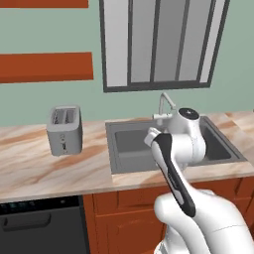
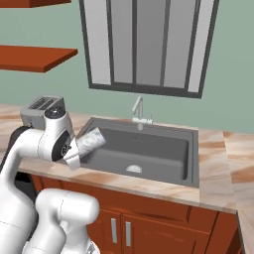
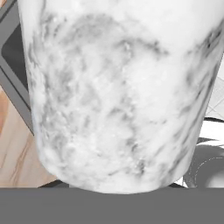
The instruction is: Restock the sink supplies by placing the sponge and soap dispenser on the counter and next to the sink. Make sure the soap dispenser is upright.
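Carrying soap dispenser [image 2: 88, 142], jaws clamped on it, bottle tilted over sink [image 2: 144, 149] left rim; rotate upright b4 lowering onto counter [image 2: 218, 168] beside basin, release only when base flat

One soap dispenser [image 2: 90, 143], one toaster [image 1: 64, 130], one sink [image 2: 144, 151], one faucet [image 2: 139, 113].

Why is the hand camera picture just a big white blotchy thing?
In the hand view, the soap dispenser sits right against the lens, so its marbled side looks huge and soft. In the right base view it looks small, tilted over the sink edge.
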